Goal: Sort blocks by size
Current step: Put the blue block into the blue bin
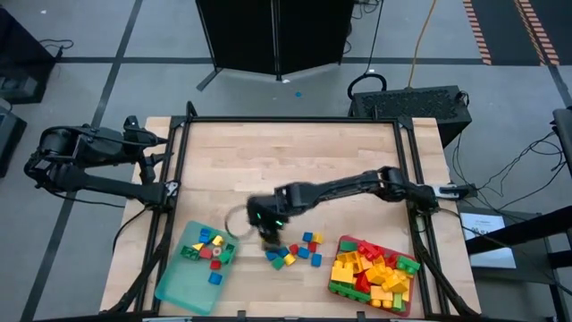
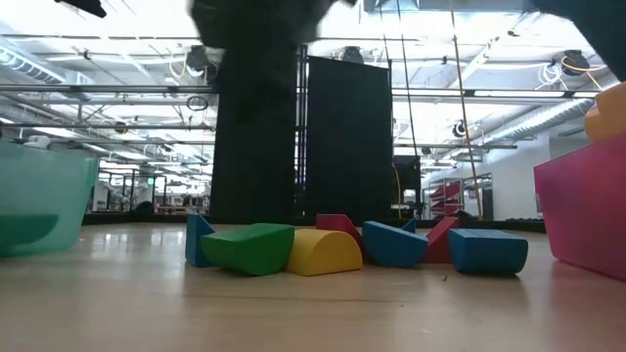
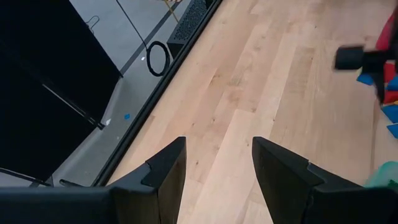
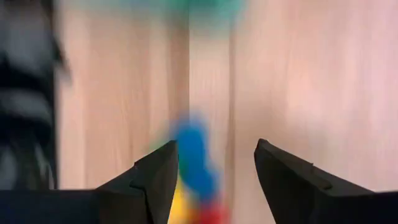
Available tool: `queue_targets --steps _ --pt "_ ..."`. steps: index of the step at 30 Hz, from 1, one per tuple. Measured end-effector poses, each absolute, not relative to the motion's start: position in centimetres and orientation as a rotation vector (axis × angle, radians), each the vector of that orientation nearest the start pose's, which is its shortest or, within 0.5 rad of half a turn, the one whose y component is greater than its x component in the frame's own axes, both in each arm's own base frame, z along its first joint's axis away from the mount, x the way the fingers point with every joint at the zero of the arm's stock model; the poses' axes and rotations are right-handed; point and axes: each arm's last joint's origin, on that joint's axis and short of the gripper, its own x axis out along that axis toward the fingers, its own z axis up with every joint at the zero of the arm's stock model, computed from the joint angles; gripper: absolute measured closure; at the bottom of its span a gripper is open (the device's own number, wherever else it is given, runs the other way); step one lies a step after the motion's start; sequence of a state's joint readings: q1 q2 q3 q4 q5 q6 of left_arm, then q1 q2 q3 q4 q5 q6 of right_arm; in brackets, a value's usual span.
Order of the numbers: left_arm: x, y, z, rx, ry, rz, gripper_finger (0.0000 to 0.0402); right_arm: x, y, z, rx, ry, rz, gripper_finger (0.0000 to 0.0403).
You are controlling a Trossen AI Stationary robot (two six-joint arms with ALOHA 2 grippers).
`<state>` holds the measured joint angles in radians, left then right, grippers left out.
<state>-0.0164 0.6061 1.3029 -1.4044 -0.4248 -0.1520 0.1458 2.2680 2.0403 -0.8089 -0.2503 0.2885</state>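
High view: wooden table [image 1: 295, 156] under everything, right arm stretched across it. Teal tray [image 1: 183, 282] off to the right gripper's [image 1: 265, 234] left side, a few blocks inside; red tray [image 1: 344, 288] off to its other side, heaped with bigger red and yellow blocks. Loose blocks [image 1: 295, 250] right below and just past the fingertips, jaws apart, nothing pinched. Left gripper [image 3: 214, 165] parked back at the table's far corner, also spread, empty.
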Motion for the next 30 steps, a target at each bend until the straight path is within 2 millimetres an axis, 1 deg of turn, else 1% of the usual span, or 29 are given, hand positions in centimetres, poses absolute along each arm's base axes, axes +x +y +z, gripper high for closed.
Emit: queue_targets --steps 3,5,8,11,13,15,17,20,23,27,30 --pt "2.4 1.2 39.6 0.012 0.663 0.442 0.0214 45.0 9.7 22.1 0.202 1.361 0.137 0.0200" --pt "2.4 1.2 39.6 0.013 0.663 0.442 0.0214 43.4 10.7 21.9 0.166 1.441 0.105 0.0200" --pt "2.4 1.2 39.6 0.013 0.663 0.442 0.0214 41.0 11.9 21.4 0.231 1.456 0.037 0.0200" --pt "2.4 1.2 39.6 0.016 0.663 0.441 0.0214 38.6 12.7 20.6 0.332 1.392 -0.079 0.0200" --pt "2.4 1.2 39.6 0.022 0.664 0.439 0.0214 37.6 12.9 20.0 0.387 1.329 -0.124 0.0200" --pt "2.4 1.2 39.6 0.030 0.666 0.436 0.0214 37.2 12.8 19.5 0.398 1.262 -0.154 0.0200" --pt "2.4 1.2 39.6 0.030 0.665 0.436 0.0214 36.9 12.6 19.0 0.370 1.242 -0.192 0.0200" --pt "2.4 1.2 39.6 0.030 0.662 0.436 0.0214 36.7 12.2 18.2 0.317 1.259 -0.215 0.0200" --pt "2.4 1.2 39.6 0.024 0.660 0.438 0.0214 37.0 11.9 17.0 0.294 1.275 -0.208 0.0200" --pt "2.4 1.2 39.6 0.014 0.658 0.442 0.0214 37.6 11.7 16.1 0.269 1.266 -0.182 0.0200" --pt "2.4 1.2 39.6 0.014 0.658 0.443 0.0214 37.8 11.3 15.1 0.250 1.293 -0.190 0.0200"
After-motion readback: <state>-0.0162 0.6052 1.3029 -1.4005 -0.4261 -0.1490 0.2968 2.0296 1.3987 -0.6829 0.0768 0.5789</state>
